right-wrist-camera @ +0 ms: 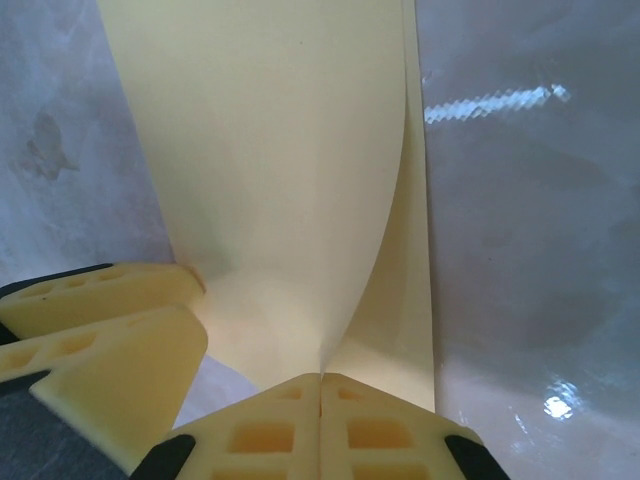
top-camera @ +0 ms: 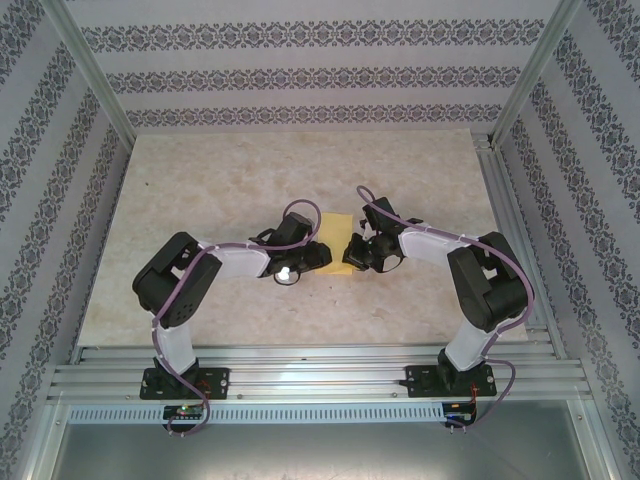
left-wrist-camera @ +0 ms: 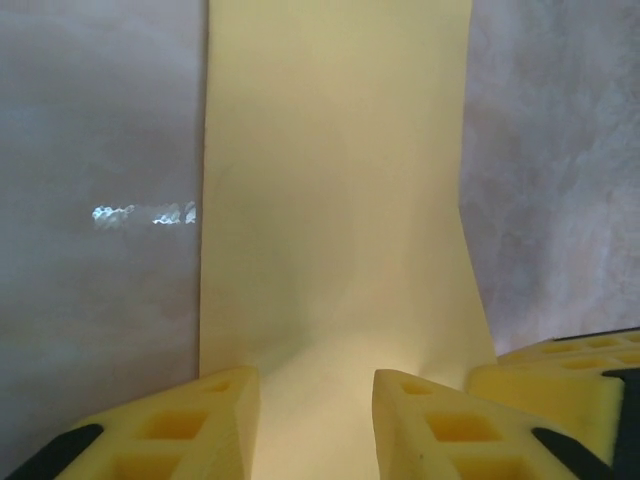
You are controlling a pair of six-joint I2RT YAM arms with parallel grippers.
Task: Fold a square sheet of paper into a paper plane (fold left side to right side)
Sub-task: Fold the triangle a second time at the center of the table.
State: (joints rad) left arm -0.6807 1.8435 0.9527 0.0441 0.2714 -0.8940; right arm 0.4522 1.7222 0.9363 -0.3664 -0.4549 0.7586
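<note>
Sheet [top-camera: 337,228] mid table [top-camera: 200,190], half-folded, top layer curled. R gripper [right-wrist-camera: 320,385] clamped on its lifted near edge; L gripper [left-wrist-camera: 317,390] jaws apart over sheet. Next: match edges, L presses crease before R releases.

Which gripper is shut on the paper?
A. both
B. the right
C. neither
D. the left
B: the right gripper has its fingertips together on a lifted edge of the paper, while the left gripper stands open, the paper flat between its fingers.
</note>
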